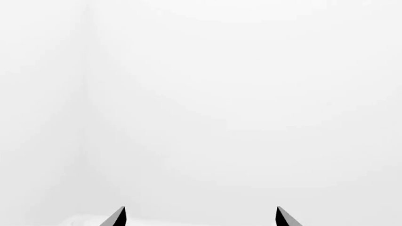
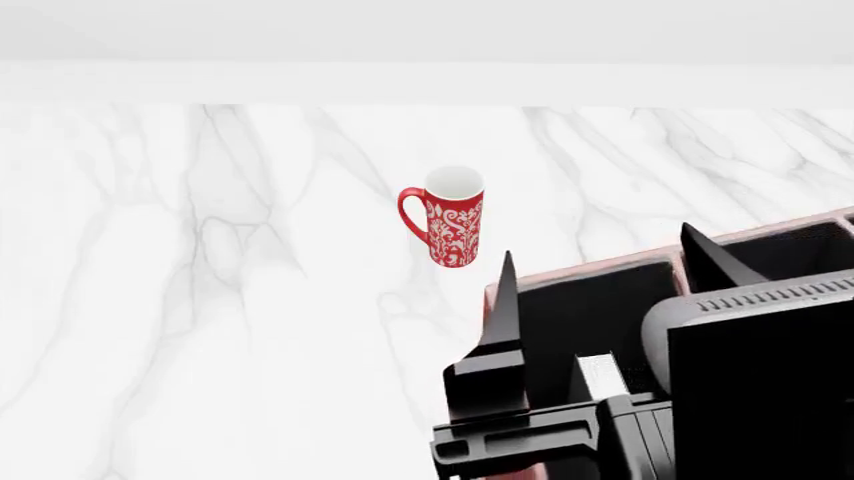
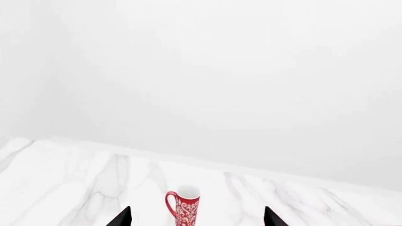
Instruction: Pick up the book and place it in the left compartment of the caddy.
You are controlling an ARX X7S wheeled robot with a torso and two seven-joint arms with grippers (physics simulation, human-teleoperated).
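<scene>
Left wrist view: left gripper [image 1: 199,217] shows two dark fingertips spread wide, nothing between them; only blank white wall ahead.

Head view: right gripper [image 2: 597,292] hangs over the caddy [image 2: 587,268], fingers well apart and empty. A pale sliver inside the dark left compartment [image 2: 587,320] may be the book [image 2: 603,375]; mostly hidden by the arm. Mug [image 2: 451,216] stands apart on the table [image 2: 200,300].

Right wrist view: fingertips wide apart, mug [image 3: 183,205] beyond them.

Risk: if the book leans in the compartment, a careless withdrawal of the arm could clip the rim or tip it.
</scene>
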